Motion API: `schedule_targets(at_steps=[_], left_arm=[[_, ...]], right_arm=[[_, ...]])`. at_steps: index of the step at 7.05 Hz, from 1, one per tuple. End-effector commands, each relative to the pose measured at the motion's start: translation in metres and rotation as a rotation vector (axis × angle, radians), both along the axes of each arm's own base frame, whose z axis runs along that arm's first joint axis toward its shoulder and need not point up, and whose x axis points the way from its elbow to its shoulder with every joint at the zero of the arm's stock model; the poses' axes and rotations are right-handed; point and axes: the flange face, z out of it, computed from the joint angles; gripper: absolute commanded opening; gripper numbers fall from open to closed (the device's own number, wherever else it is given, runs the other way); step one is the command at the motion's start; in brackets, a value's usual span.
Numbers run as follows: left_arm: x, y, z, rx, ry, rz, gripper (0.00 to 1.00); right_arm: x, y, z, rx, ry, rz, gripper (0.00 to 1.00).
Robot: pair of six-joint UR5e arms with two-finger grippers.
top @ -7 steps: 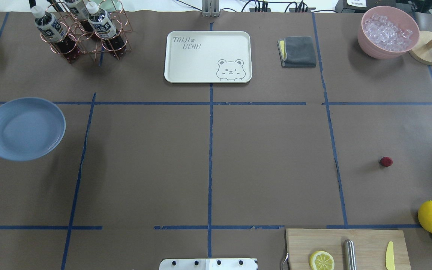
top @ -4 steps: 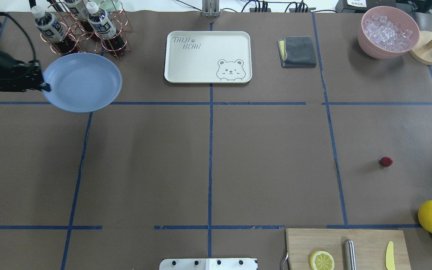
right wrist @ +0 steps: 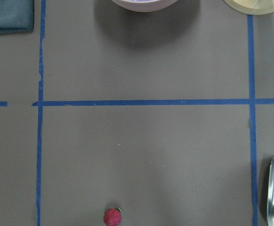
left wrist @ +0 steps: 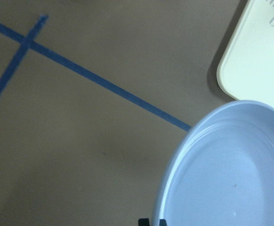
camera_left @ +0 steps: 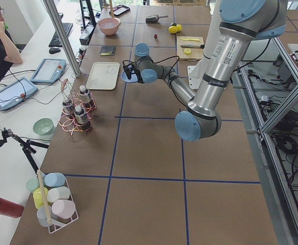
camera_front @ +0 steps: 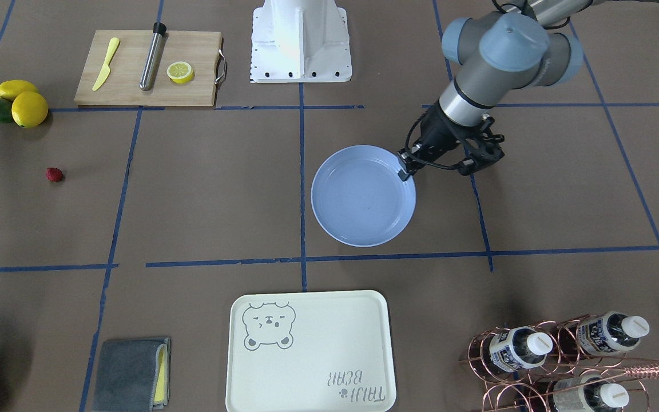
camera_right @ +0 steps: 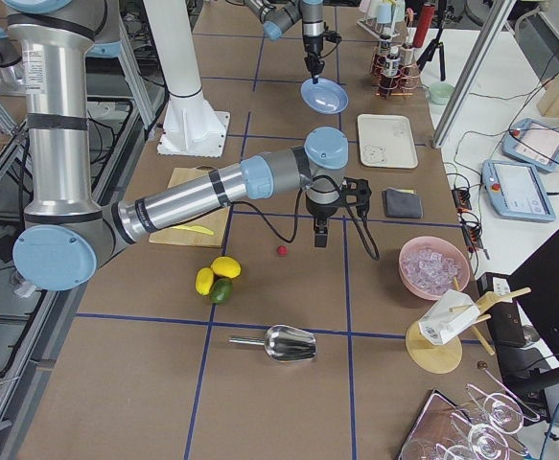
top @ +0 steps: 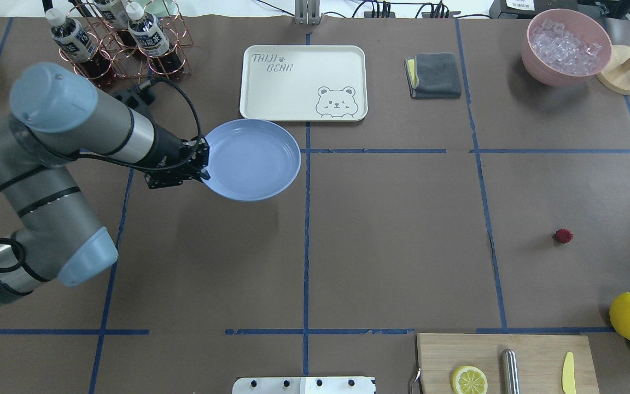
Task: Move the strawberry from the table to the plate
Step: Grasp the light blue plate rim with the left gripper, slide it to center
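Plate (top: 252,160): round, shallow, glossy plastic

Strawberry (top: 563,236): small, dark red, bumpy skin. It is seen lying on bare paper inside a tape rectangle on the robot's right side, clear of the lines.

Plate (top: 252,160): round, shallow, glossy light blue, raised rim, empty, roughly level. It is pinched at its rim by the left gripper (top: 204,162), just left of the centre tape line and across a cross line. It is held clear of the surface.

Table (top: 391,246): brown paper, blue tape grid.

Plate and strawberry are well apart.
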Motion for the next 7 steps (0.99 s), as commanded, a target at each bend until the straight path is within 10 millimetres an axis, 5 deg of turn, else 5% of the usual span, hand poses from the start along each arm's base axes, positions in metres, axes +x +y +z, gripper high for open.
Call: schedule_targets(at_steps=[1,3,7], left_arm=[[0.064,0.031,0.001,-0.018,0.024,-0.033,0.0],[0.102,0.05,0.021,-0.029,0.059,-0.048,0.0],[0.116,0.066,0.015,-0.023,0.069,-0.015,0.0]], right_arm=[[-0.033,0.0,-0.034,-0.028,-0.021,0.014,1.0],[-0.046,0.002,-0.058,-0.04,-0.037,0.034,1.0],[-0.049,0.003,-0.061,-0.036,-0.041,0.028,1.0]])
